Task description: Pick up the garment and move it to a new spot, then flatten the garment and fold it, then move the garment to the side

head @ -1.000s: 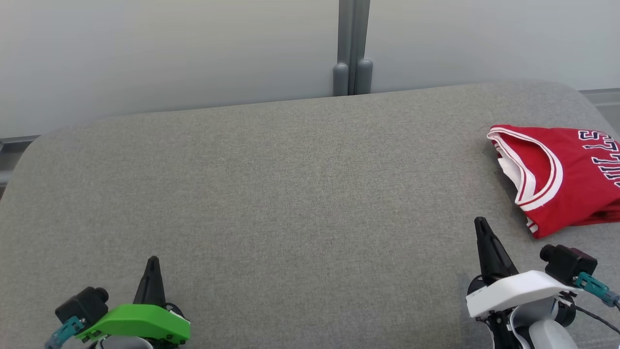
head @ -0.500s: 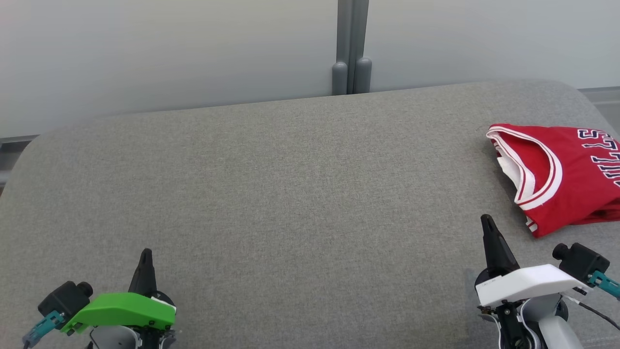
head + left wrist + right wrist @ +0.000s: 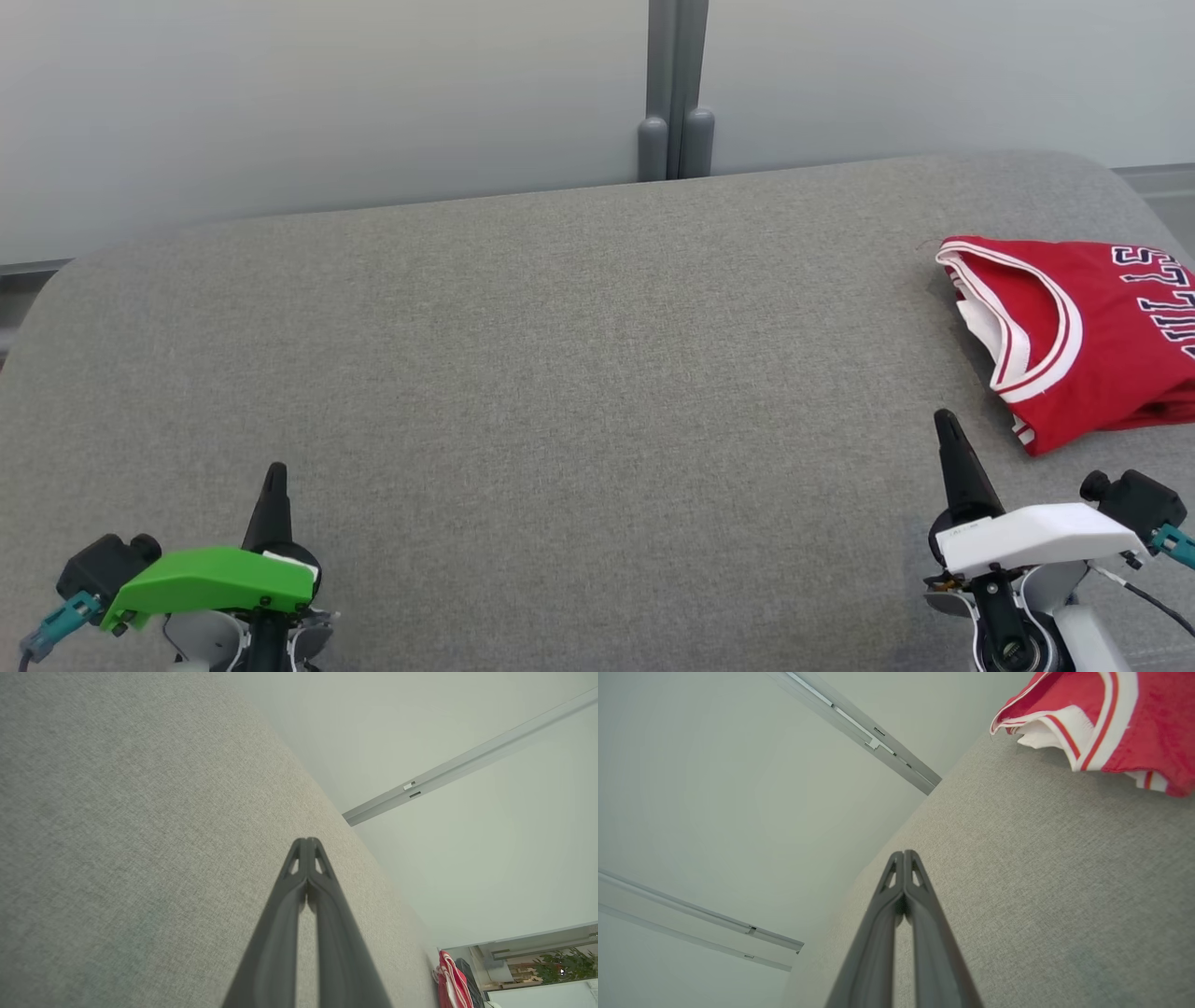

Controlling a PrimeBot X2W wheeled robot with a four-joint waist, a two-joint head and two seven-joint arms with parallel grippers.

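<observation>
Left gripper (image 3: 274,474) sits low at the near-left of the grey cushion (image 3: 560,373), green cover (image 3: 215,579) on its wrist. From the head view it's just one dark spike. The left wrist view settles it: both fingers (image 3: 275,933) are pressed flat together right up to the tip, nothing between them, bare fabric underneath.

Right gripper (image 3: 945,422) is the same deal at the near-right, with a white cover (image 3: 1036,537). Its own wrist view has the fingers meeting at the tip and holding nothing. It points up toward the garment (image 3: 1102,336) but sits apart from it, with a strip of bare cushion between.

The garment's a red jersey, folded, lying at the far-right side of the cushion and cut off by the picture edge in the head view. That view gives you the dark lettering across it. The right wrist view gives the close-up instead: white-and-red trim, white fabric poking out between the folded layers. In the left wrist view it's a thin red sliver way down the cushion's far end, with a green plant (image 3: 565,963) beyond it.

Behind the cushion is a pale wall with a grey post (image 3: 674,93).
</observation>
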